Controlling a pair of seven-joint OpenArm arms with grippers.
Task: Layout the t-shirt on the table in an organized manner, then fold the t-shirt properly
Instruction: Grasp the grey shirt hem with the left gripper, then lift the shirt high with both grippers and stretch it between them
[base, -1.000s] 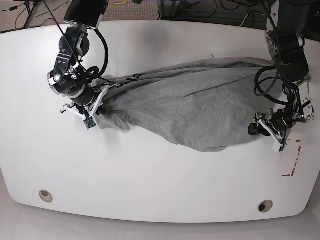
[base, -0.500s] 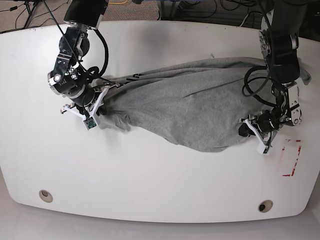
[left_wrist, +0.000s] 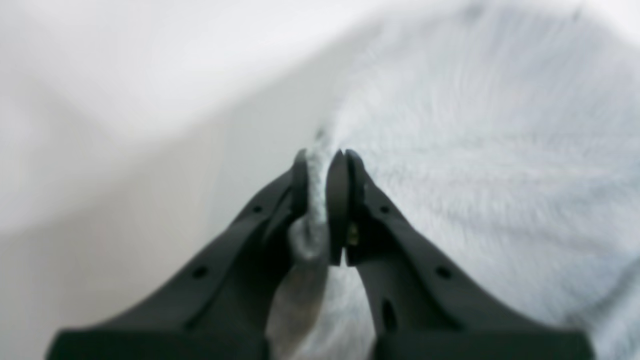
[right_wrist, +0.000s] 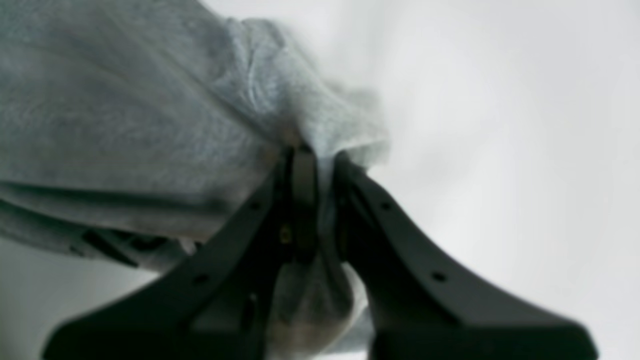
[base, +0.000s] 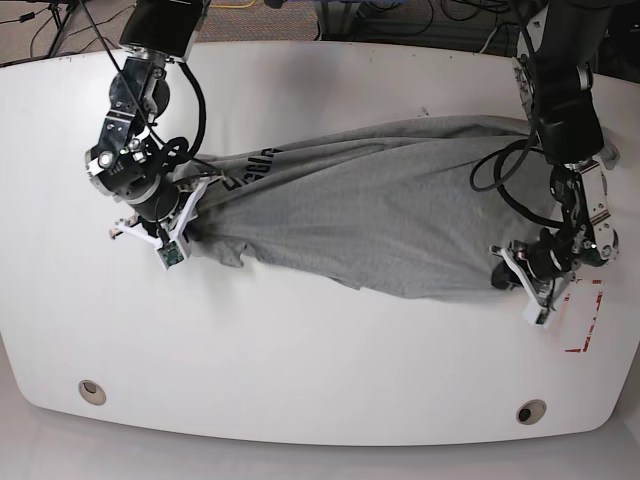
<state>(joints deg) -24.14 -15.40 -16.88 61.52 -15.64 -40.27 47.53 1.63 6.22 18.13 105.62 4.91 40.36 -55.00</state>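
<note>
Both grippers pinch the t-shirt (base: 380, 220) stretched over the table (base: 300, 360): the left gripper (left_wrist: 322, 165) clamps its edge, the right gripper (right_wrist: 317, 160) a bunched fold.

t-shirt (base: 390, 225) on table (base: 300, 350) — stretched between both grippers

Base view: looked down steeply from above onto whole surface (base: 300, 380), both arms included. Left wrist view: very near, blurred, faced along left end effector (left_wrist: 320, 170) toward t-shirt (left_wrist: 475, 150). Right wrist view: equally near, along right end effector (right_wrist: 315, 160). Shared with base: opposite ends of same t-shirt.
</note>
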